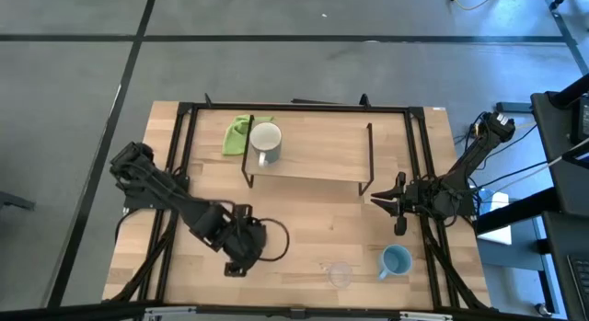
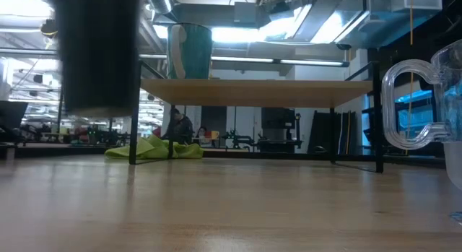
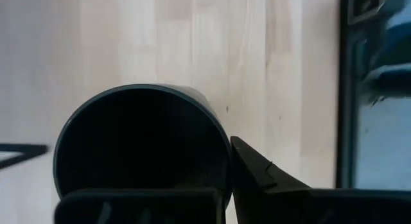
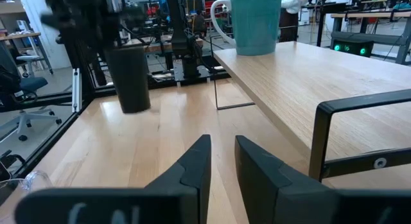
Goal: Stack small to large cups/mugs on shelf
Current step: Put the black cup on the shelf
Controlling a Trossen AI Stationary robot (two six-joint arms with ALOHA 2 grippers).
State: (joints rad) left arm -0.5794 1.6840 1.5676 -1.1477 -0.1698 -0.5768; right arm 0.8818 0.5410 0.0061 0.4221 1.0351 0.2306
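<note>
My left gripper [image 1: 256, 236] is shut on the black cup [image 1: 272, 238] over the table's near left part. The cup is clear of the tabletop in the low view [image 2: 97, 53] and in the right wrist view [image 4: 131, 76]. A handled mug [image 1: 265, 142], white from above, stands on the left end of the shelf [image 1: 317, 155]. The light blue mug [image 1: 397, 260] and the clear cup [image 1: 340, 273] stand on the table at the near right. My right gripper [image 4: 221, 153] waits open beside the shelf's right end, with nothing between its fingers. My left gripper holds the black cup by its wall at the rim [image 3: 221, 150]. One finger [image 3: 260, 172] lies outside the wall; the other is inside the dark hollow and hard to make out. The fingers come steeply from above. The cup hangs about upright, mouth up, lifted clear.
A green cloth [image 1: 237, 135] lies on the table behind the shelf's left end. The shelf's thin black legs [image 1: 369, 160] stand at its corners. A black frame [image 1: 175, 155] runs along the table's edges. Bare wood [image 1: 322, 220] lies between the shelf and the near cups.
</note>
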